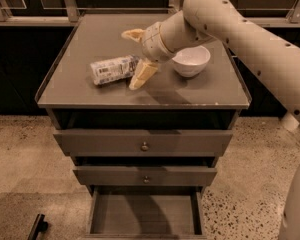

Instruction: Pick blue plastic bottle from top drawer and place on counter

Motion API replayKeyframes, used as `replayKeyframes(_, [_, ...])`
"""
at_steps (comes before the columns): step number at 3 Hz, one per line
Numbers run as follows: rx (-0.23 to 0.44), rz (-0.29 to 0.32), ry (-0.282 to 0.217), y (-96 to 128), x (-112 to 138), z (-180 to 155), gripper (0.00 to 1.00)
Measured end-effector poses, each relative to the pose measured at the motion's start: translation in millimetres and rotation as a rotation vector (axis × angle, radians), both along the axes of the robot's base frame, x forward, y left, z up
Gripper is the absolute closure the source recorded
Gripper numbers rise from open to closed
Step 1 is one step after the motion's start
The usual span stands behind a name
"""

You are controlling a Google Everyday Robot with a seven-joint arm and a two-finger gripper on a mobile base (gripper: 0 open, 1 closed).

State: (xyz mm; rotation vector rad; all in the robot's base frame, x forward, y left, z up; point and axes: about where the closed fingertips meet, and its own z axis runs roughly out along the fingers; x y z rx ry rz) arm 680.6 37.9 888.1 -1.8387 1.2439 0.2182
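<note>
Lying on its side on the counter [190,91], the blue plastic bottle [112,70] rests left of centre, with its printed label facing up and its long axis running roughly left to right. As far as the view shows, no part of it is raised off the surface.

The gripper [129,60] sits low over the counter at the bottle's right end, and the arm [240,29] reaches in from the right. Its two fingers [144,73] are spread wide, one behind the bottle's end and one in front of it. The gap is plainly wider than the bottle, so nothing is clamped. The near finger lies just beside or against the bottle; contact cannot be confirmed.

The white bowl [191,60] stands upright just right of the wrist, apart from the bottle.

The bottom drawer [145,214], lowest of the three, is pulled out, and the bottle is not in it. The two knobbed drawers [145,143] sit above it.

Status, as judged from this layout:
- Retrieval from the drawer: done.
- Placement on the counter: done, or all but done.
- Remaining: withdraw the gripper clear of the bottle.

Caution: a bottle on its side can roll if the near finger drags it. A straight lift before retracting would likely avoid this.
</note>
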Motion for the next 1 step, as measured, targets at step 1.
replayKeyframes(1, [0.0, 0.0, 0.0, 0.0, 0.0, 0.0, 0.0])
